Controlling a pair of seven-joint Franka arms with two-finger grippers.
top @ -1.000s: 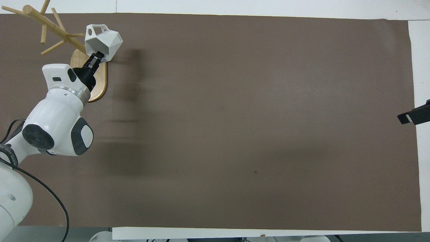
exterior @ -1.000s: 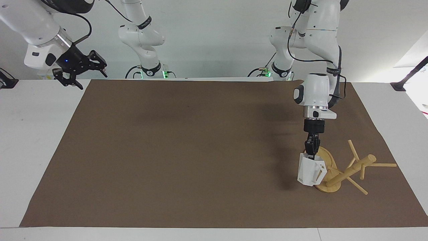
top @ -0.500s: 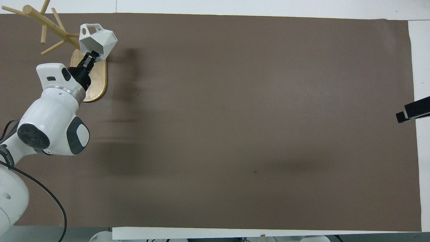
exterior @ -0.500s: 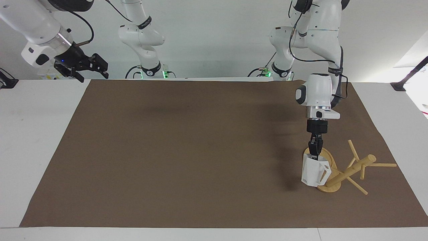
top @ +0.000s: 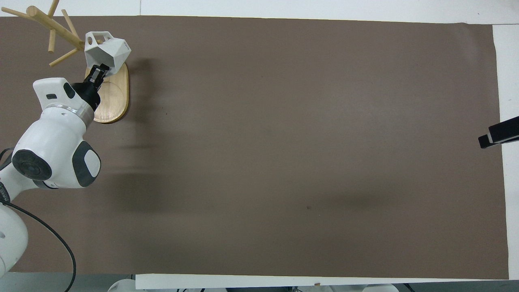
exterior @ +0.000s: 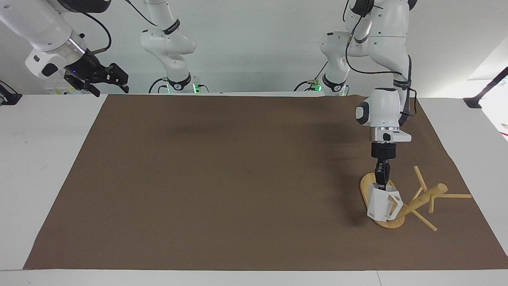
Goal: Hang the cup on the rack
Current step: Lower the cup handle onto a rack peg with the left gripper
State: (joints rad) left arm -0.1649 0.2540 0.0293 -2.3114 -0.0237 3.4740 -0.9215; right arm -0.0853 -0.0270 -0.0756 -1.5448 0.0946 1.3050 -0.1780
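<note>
Worktop (exterior: 47,167) first: it carries a wide brown mat (exterior: 222,178), and toward the left arm's end of it stands the rack (exterior: 420,198), its oval base flat and its post, as both cameras show it, standing upright with thin pegs sticking out. Hanging is close but not done, I would say. The left end effector (exterior: 381,183) is clamped on the rim of the cup (exterior: 383,204), holding it just over the base, the handle with its hole turned toward the post and close to a low peg; whether they touch I cannot tell. The cup's long axis is strongly tipped. The right end effector (exterior: 95,79) waits with fingers apart, high by the worktop's corner.
</note>
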